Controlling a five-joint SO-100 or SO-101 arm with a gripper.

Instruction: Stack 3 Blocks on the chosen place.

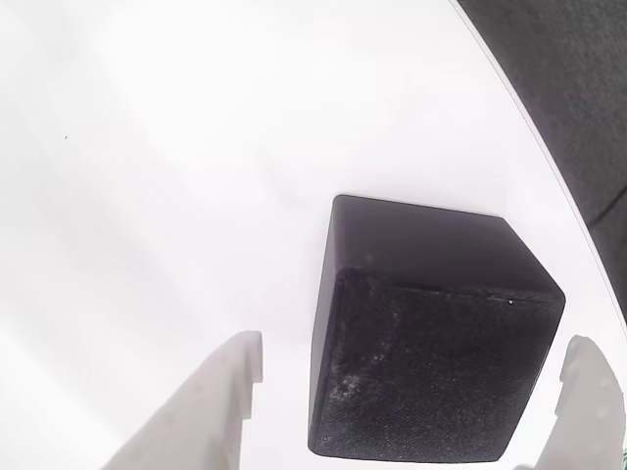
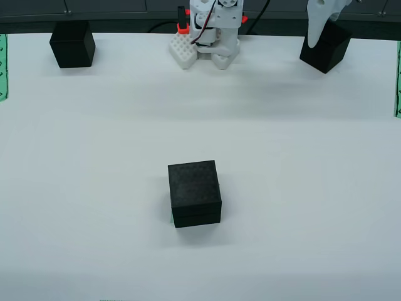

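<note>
Seen from the overhead view: a wide white worktop (image 2: pixel 282 188), with green-striped strips at the left edge (image 2: pixel 2 66) and right edge (image 2: pixel 397 78). Arm's white base (image 2: pixel 216 37) at the middle of the far edge. Near the worktop's centre, a matte black block (image 2: pixel 195 193) with a thin seam low on its front face, so possibly one block, possibly two stacked (hard to tell from above); a sliver of green at its lower left corner suggests the striped patch sits underneath. Another block (image 2: pixel 72 44) near the far left corner, untouched. Third block (image 2: pixel 327 49) near the far right corner, with the gripper (image 2: pixel 326 22) down over it.

From the view riding on the gripper: white fingers spread apart, one (image 1: pixel 211 411) to the left and one (image 1: pixel 588 392) to the right of the black block (image 1: pixel 431 352), straddling it with a gap on each side, wider on the left. Not clamped. Block turned a little against the line between the fingers, one corner edge facing the left finger, so probably needs squaring or a slight wrist turn before closing.

Dark surface (image 1: pixel 573 88) beyond the worktop's curved-looking edge at upper right of that view (floor or matting, unclear). Judged stage: about to grasp the far-right block; carry lies toward the centre.
</note>
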